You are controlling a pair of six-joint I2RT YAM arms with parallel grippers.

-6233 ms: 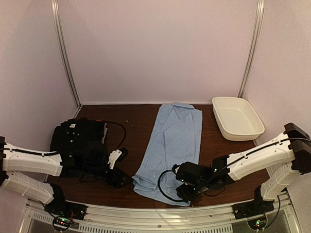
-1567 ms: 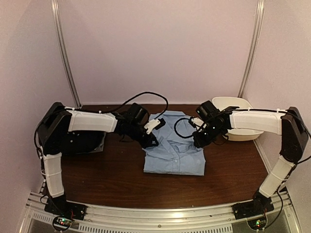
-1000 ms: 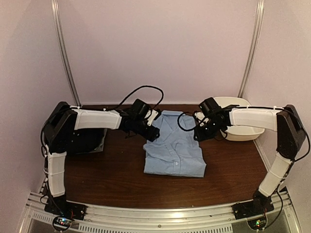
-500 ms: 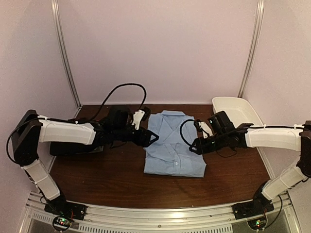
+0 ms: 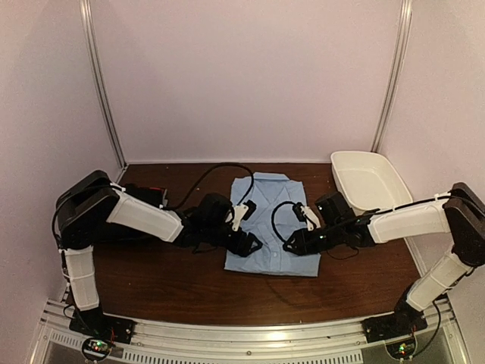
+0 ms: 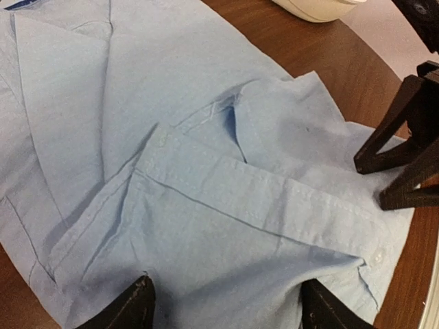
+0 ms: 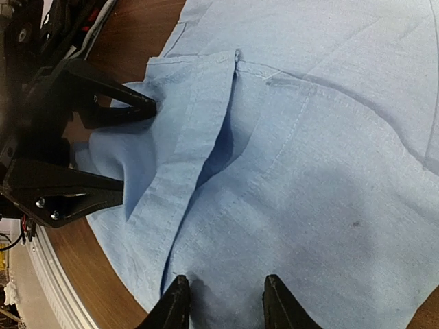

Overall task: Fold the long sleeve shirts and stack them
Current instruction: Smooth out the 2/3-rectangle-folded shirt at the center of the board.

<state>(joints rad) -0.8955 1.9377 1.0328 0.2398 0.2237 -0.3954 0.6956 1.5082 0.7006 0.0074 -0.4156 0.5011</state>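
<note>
Left arm (image 5: pixel 144 216) and right arm (image 5: pixel 405 222): white shells, black joints, looped black cables (image 5: pixel 223 166), black pointed pincer fingers (image 6: pixel 137 312).

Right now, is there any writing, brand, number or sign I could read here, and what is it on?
None readable in any view. The light blue shirt shows only plain cloth, seams and buttons; the white tub looks bare.
</note>
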